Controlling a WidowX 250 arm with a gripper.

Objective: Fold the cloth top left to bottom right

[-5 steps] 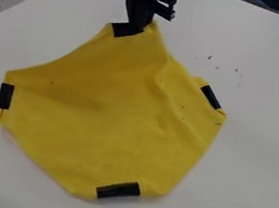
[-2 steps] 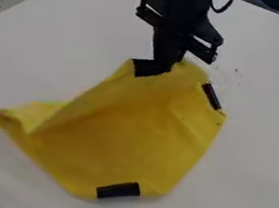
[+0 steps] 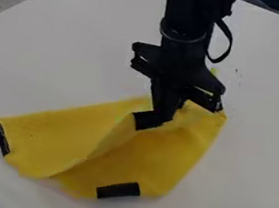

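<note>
So the black gripper (image 3: 166, 113) has the yellow cloth (image 3: 62, 137), partly doubled over on the white table (image 3: 52, 73), pinched by what looks like its black-taped edge (image 3: 148, 121), presumably so that side can go toward bottom right without dragging the rest.

The arm (image 3: 185, 20) hung over the surface (image 3: 257, 162), in from its far edge; the gripper (image 3: 158, 119) pointed down, fingers together.
</note>
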